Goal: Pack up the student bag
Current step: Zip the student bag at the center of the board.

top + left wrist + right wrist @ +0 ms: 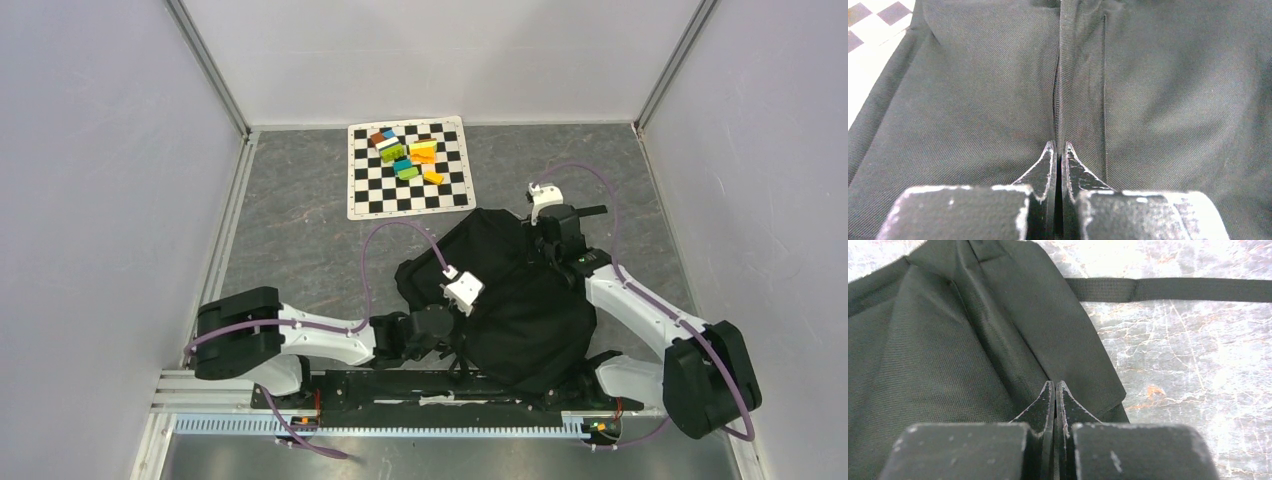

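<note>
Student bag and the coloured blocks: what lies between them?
Between coloured blocks and student bag, bare squares of the checkered mat, seen in the top external view.

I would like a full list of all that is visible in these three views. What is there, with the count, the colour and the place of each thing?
student bag: one, black, on the table between the two arms
bag strap: one seen, black, flat on the table beside the bag
checkered mat: one, black and white, far middle of the table
blocks: several, orange, green, yellow, blue, brown, clustered on the mat
table: one, grey marbled
walls: three, pale, around the table
left arm, right arm: two, white and black, near edge
left gripper: one, black, shut, tips at the bag's seam
right gripper: one, black, shut, tips at a fold of the bag
</note>
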### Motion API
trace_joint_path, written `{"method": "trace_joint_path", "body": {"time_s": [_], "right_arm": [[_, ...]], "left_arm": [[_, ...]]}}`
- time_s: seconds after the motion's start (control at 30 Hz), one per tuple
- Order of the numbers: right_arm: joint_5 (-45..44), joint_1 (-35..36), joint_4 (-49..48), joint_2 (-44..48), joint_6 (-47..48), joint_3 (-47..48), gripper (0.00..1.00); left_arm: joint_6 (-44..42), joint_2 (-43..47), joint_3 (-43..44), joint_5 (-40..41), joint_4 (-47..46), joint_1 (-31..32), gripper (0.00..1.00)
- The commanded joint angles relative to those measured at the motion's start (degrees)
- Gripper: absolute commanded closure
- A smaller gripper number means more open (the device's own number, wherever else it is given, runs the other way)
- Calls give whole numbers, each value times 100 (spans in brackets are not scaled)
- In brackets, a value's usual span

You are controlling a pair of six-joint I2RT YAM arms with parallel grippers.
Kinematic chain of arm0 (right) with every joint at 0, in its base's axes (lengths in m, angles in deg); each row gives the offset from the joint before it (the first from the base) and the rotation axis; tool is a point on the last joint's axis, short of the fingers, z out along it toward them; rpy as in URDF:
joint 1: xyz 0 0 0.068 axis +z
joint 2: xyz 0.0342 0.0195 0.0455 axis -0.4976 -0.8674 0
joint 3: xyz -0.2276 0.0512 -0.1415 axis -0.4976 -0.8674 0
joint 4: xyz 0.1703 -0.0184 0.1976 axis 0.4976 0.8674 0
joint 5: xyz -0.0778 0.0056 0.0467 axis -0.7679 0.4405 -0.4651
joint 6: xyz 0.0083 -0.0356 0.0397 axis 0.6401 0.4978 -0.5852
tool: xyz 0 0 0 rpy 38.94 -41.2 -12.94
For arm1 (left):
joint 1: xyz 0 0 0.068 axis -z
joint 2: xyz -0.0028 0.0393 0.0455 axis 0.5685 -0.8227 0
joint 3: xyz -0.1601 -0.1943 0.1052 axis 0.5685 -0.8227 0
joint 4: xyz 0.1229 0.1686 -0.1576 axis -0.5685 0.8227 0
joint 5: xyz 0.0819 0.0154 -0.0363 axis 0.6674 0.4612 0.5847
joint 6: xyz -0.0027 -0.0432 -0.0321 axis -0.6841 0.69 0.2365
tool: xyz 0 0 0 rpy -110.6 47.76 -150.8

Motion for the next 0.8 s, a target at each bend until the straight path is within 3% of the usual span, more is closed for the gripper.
{"method": "trace_joint_path", "body": {"time_s": [0.0,0.37,0.77], "right_arm": [[-886,-193,-676,-126,189,-72,100],[-555,-187,-924,-561,349,533,100],[-327,-193,-1114,-1971,552,1836,100]], "left_arm": [[459,309,-145,-313,725,56,98],[1440,-105,217,-784,1010,-605,98],[1491,-810,1056,-1006,765,-1500,98]]}}
